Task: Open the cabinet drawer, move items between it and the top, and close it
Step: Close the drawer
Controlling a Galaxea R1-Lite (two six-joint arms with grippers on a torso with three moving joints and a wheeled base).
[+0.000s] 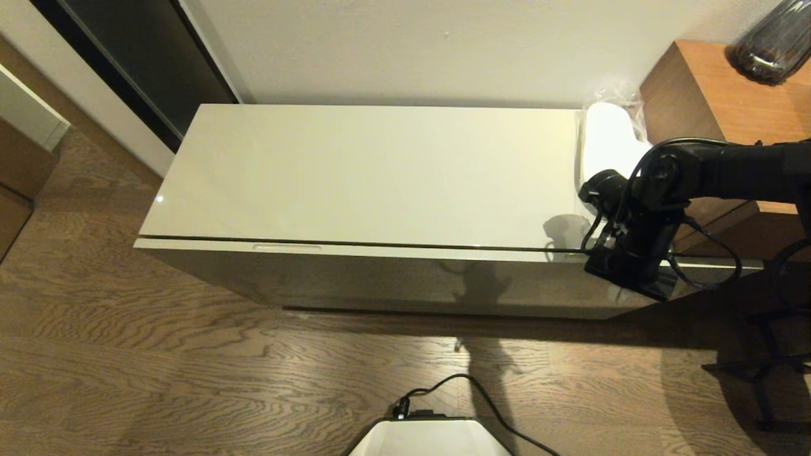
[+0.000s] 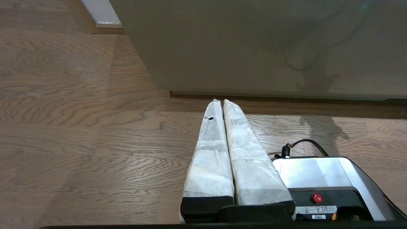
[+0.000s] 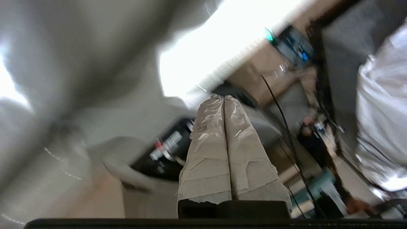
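Wood-grain flooring [image 1: 158, 354] surrounds the long off-white cabinet, whose glossy top [image 1: 355, 171] lies bare across most of its length. Along the front edge the cabinet drawer [image 1: 355, 248] sits closed, one slot handle [image 1: 286, 247] showing toward 9 o'clock. At the top's 3 o'clock end rests a white slipper pair in clear plastic wrap [image 1: 609, 142], partly hidden behind the right arm. That arm reaches in from 3 o'clock, and the right gripper [image 3: 224, 105] hangs at the drawer's front edge there; the head view hides its fingers behind the wrist, while its own blurred view shows the two taped fingers pressed together on nothing. Low near the floor, the left gripper [image 2: 219, 103] is parked with fingers together, beside the robot's base [image 2: 321, 178]. A brown wooden unit [image 1: 703, 95] stands at 2 o'clock, with a dark glass vase [image 1: 770, 44] cut off by the frame.
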